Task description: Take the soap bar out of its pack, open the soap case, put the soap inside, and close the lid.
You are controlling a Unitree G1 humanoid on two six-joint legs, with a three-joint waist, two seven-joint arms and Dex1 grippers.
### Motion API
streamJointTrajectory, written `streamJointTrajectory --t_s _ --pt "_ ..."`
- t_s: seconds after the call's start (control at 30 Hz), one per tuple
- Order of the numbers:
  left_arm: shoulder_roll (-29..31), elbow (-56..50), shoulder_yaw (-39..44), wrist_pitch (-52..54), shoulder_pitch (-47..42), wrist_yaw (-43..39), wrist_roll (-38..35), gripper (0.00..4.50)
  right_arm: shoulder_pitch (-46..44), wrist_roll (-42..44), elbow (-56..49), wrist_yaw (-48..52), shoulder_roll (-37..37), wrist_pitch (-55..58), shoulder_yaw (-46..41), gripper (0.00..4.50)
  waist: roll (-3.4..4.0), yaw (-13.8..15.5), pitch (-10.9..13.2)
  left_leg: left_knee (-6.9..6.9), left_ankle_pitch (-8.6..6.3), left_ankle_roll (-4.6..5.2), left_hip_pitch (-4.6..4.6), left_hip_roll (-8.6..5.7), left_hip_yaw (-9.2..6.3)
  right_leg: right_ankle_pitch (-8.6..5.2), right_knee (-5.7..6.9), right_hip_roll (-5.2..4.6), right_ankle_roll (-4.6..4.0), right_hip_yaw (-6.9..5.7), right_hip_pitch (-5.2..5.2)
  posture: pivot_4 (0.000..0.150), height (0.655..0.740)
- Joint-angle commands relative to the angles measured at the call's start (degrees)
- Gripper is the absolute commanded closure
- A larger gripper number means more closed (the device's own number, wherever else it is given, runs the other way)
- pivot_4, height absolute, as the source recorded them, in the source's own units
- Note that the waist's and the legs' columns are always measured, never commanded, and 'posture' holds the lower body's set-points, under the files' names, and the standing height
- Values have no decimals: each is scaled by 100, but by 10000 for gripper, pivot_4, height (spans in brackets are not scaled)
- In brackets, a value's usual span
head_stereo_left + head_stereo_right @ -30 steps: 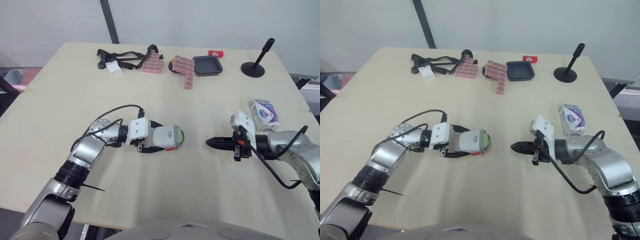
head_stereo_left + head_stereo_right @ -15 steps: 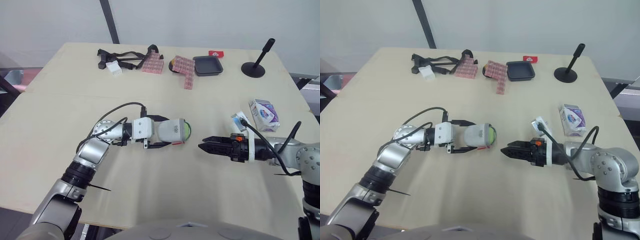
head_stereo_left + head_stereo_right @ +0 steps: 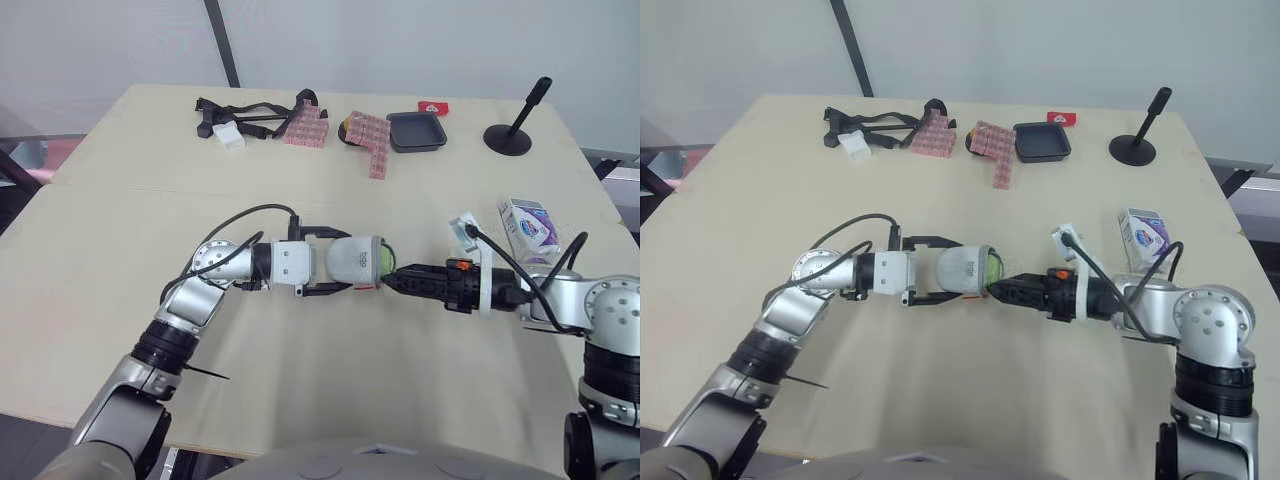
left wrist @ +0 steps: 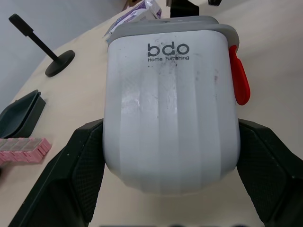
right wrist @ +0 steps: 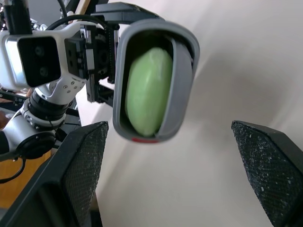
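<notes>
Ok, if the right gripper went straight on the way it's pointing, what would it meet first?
The soap case in the left gripper, at its open end where the green soap shows. It looks very close, depth unclear.

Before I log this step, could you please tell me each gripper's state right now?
Left gripper: closed on the soap case.
Right gripper: open, holding nothing.

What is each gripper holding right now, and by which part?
The left gripper holds the white soap case by its two opposite sides, green soap inside. The right gripper is open, holding nothing.
</notes>
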Motion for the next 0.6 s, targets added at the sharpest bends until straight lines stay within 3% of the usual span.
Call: streamJointTrajectory --t_s 0.03,0.6 --pt "-25 -69 35 -234 -117 117 -22 10345 -131 268 -72 -162 36 -177 114 185 0 2 0 0 0 0 0 0 0 0 0 0 0 0 0 1500 7400" --pt "-49 -78 -35 -208 -186 243 -46 10345 -277 598 -6 -537 83 -718 743 185 0 7 0 -1 0 -4 -1 -2 -1 0 -2 1 1 -1 0 1500 7400"
